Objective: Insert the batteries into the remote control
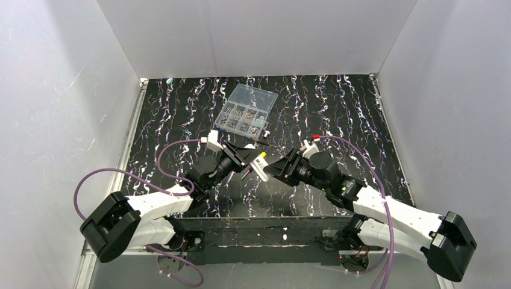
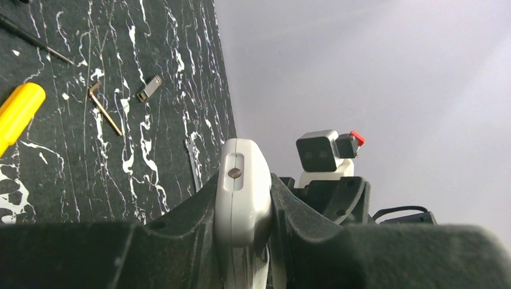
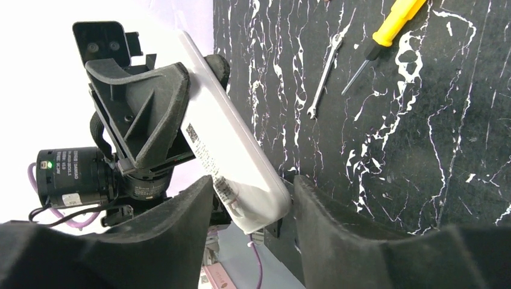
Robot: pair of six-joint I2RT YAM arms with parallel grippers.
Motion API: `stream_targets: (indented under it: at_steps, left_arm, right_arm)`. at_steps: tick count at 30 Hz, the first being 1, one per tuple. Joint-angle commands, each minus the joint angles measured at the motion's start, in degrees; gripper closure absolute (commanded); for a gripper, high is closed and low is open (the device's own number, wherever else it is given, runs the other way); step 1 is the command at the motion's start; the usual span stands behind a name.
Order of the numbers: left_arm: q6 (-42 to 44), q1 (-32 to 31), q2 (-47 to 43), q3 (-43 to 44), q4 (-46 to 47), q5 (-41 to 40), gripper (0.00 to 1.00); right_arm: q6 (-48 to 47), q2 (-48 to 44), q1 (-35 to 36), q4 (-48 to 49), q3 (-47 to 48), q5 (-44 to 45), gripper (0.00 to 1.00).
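Left wrist, end effector (image 2: pixel 244 208) clamping remote control (image 2: pixel 241 180)

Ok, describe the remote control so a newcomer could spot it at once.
Above the black marbled table, look just on the near side of the clear parts box. The remote control is the slim white rounded bar clamped in the left gripper, unlike the yellow-handled screwdriver lying nearby.
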Motion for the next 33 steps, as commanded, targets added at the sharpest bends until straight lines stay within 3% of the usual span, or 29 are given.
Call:
stream_targets:
  at_steps: [1,4,15,23,33]
  left_arm:
    - [0.6,-0.5,-2.0,2.7,5.8,0.1,1.0]
    - [1.1,-0.5,-2.1,3.1,5.8,-0.8,1.0]
    - [0.0,-0.5,-0.3,7.1,5.8,-1.8,1.0]
    - [-1.3,-0.5,1.0,9.0,5.8,-1.1,1.0]
    - [-2.4,-0.5,1.8,9.4,5.8,-0.6,1.0]
  right_arm:
    - [-1.6,-2.6,0.2,3.4,-0.4,-0.1,0.35]
    - [-2.1,-5.7,0.2,7.9,-2.9,1.2,0.26]
    - [0.0,-9.5,0.1,14.4,-6.5,4.9,0.19]
    - [4.0,-7.0,0.0,29.3,-11.4,6.4,0.22]
    - [5.4,-3.7,-0.3,35.7,-11.5,7.8,0.32]
